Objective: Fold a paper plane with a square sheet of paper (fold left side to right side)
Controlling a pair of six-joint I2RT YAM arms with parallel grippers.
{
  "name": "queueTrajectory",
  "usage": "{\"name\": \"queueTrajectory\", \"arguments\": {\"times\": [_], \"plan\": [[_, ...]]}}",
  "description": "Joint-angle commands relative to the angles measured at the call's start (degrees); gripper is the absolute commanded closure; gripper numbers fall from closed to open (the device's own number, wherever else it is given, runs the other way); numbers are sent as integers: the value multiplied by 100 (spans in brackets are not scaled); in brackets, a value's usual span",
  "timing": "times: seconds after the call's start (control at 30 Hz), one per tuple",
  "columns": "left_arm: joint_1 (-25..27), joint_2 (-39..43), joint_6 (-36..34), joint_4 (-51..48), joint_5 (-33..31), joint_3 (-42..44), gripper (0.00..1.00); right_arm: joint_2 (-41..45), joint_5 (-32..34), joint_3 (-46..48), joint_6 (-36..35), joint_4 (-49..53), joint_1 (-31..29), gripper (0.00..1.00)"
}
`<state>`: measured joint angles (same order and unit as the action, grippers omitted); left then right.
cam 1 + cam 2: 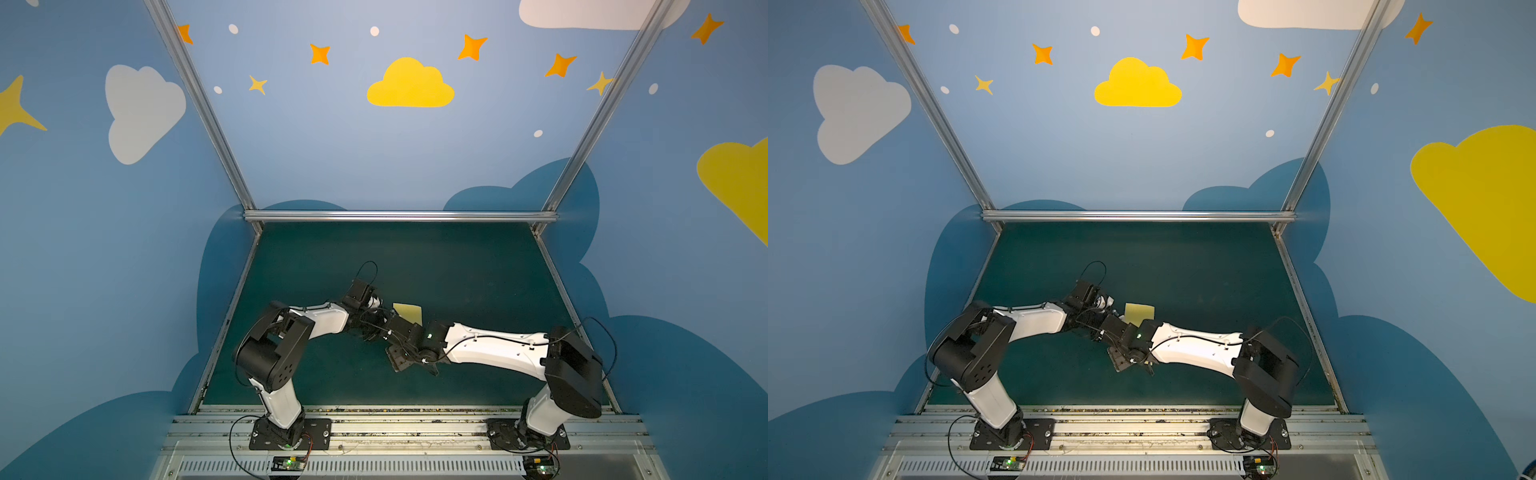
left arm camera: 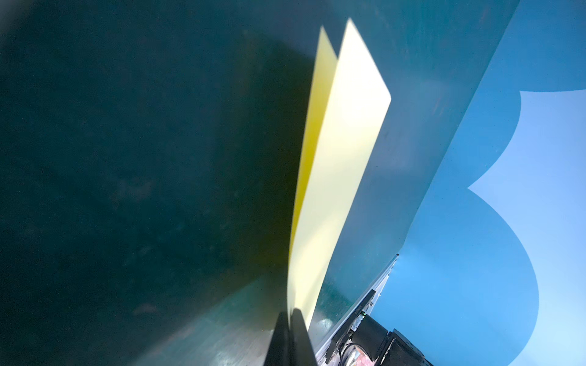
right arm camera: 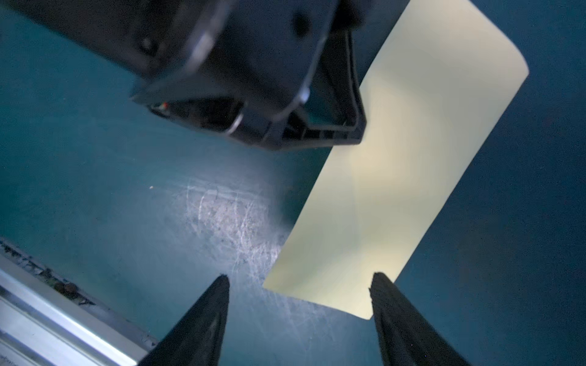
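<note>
1. In both top views, a pale yellow sheet of thin paper (image 1: 409, 311) (image 1: 1140, 313) shows midway across the dark green bench (image 1: 457, 266), partly hidden where the white and black left arm (image 1: 320, 320) and right arm (image 1: 494, 349) meet over it.
2. Left wrist view: the left fingers (image 2: 299, 329) are pressed together, pinching the sheet (image 2: 342, 158), which is doubled into two layers that splay apart away from the grip.
3. Right wrist view: the right fingers (image 3: 203, 320) stand wide apart, holding nothing. The sheet (image 3: 396, 177) stretches ahead of them; one fingertip overlaps its near edge, contact unclear.
</note>
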<state>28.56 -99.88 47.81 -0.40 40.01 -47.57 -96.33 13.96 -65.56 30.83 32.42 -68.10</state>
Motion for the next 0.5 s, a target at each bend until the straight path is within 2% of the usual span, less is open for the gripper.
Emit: {"name": "queueTrajectory", "arguments": {"times": [0.0,0.13,0.33,0.47], "plan": [[12,87,-26,-109,17,-112,96,-160,34,-124,-25,120,-27,30],[11,65,-44,-121,24,-121,96,-288,-69,-61,26,-4,-81,30],[5,39,-61,-119,24,-113,96,-273,136,9,92,11,-66,32],[1,29,-61,-100,16,-112,96,-245,160,14,64,80,-38,45]]}}
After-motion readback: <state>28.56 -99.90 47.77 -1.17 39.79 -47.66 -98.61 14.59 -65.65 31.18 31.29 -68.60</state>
